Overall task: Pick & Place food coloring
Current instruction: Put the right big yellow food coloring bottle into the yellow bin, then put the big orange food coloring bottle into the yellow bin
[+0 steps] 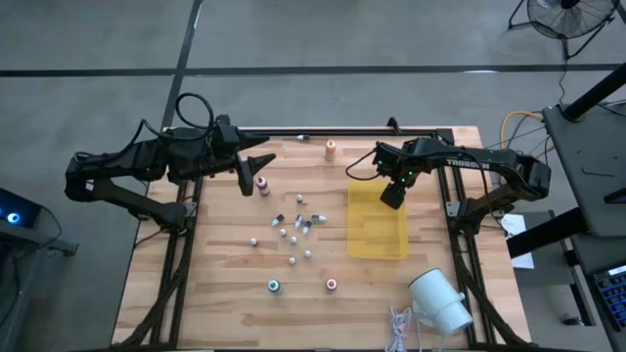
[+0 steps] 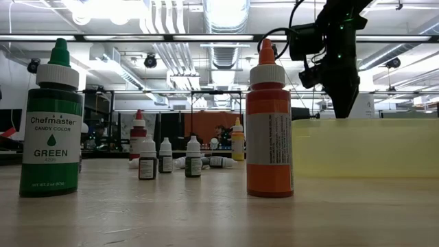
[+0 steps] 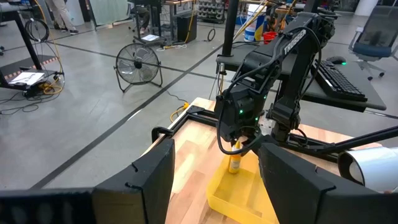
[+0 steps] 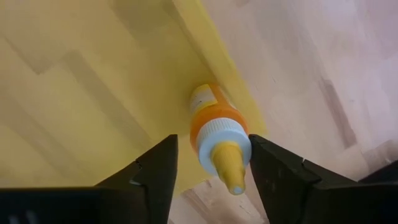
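Note:
A yellow-topped food coloring bottle [image 4: 214,121] stands upright on its base in the far corner of the yellow tray [image 1: 377,230]. My right gripper [image 4: 212,146] points down over it, open, with one finger on each side of the white cap. It also shows in the high view [image 1: 394,193]. My left gripper [image 1: 259,164] hangs open above the table's far left and holds nothing. On the wood stand a pink-topped bottle [image 1: 262,183], a green one [image 2: 51,116], an orange one [image 2: 269,123], a yellow one [image 1: 331,149] and several tiny vials [image 1: 293,230]. My right gripper's fingers point down beside the bottle's white cap [image 4: 217,134]. There is a clear gap at one finger. The other finger [image 4: 273,168] meets the cap's edge in the wrist view, and I cannot tell whether it touches. The bottle stands on the tray floor.
A big white cylinder [image 1: 437,298] lies at the near right corner beside a coiled white cord [image 1: 399,328]. The vials cluster mid-table between the two arms. The tray's low wall [image 2: 363,147] runs along the right side.

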You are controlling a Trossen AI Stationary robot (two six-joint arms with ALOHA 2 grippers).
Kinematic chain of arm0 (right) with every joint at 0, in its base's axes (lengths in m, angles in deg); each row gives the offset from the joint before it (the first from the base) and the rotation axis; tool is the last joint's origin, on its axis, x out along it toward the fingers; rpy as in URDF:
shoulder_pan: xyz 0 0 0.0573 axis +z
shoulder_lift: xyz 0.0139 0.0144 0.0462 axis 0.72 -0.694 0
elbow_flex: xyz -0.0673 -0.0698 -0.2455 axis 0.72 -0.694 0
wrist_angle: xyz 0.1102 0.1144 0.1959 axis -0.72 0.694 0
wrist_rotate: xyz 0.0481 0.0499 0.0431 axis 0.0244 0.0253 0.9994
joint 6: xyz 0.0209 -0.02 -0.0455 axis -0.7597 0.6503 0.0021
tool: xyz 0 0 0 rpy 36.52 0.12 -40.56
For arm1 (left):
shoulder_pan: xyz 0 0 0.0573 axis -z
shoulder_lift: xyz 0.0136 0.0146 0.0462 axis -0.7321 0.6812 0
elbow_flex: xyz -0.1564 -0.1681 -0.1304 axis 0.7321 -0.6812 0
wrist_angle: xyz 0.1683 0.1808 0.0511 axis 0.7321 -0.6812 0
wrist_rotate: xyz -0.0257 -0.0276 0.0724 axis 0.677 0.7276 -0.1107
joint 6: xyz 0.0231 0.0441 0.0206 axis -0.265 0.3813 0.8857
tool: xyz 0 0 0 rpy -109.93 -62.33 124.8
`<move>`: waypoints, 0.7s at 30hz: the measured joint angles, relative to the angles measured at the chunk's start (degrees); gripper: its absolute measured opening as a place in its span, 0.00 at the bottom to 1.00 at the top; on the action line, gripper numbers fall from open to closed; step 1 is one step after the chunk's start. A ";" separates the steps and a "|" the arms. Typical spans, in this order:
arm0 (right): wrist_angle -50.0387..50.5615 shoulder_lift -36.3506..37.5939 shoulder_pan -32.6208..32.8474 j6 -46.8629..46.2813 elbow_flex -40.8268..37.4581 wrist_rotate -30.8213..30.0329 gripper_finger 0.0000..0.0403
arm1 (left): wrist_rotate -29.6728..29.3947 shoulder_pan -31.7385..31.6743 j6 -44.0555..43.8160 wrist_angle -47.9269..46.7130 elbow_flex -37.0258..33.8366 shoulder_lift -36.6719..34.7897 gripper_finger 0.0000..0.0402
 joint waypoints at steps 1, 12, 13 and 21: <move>0.02 0.00 0.00 0.00 0.00 0.49 0.47 | 0.00 0.00 0.00 -0.02 0.00 0.00 0.51; 0.55 -0.02 0.01 0.18 2.93 1.05 0.49 | 0.00 -0.02 0.00 0.00 0.00 0.00 0.51; 0.58 -0.02 0.01 0.23 3.46 1.05 0.49 | 0.00 0.00 0.00 -0.01 0.00 0.00 0.51; 3.53 -0.02 0.01 0.52 8.74 0.98 0.49 | 0.00 0.00 0.00 0.00 0.00 0.00 0.51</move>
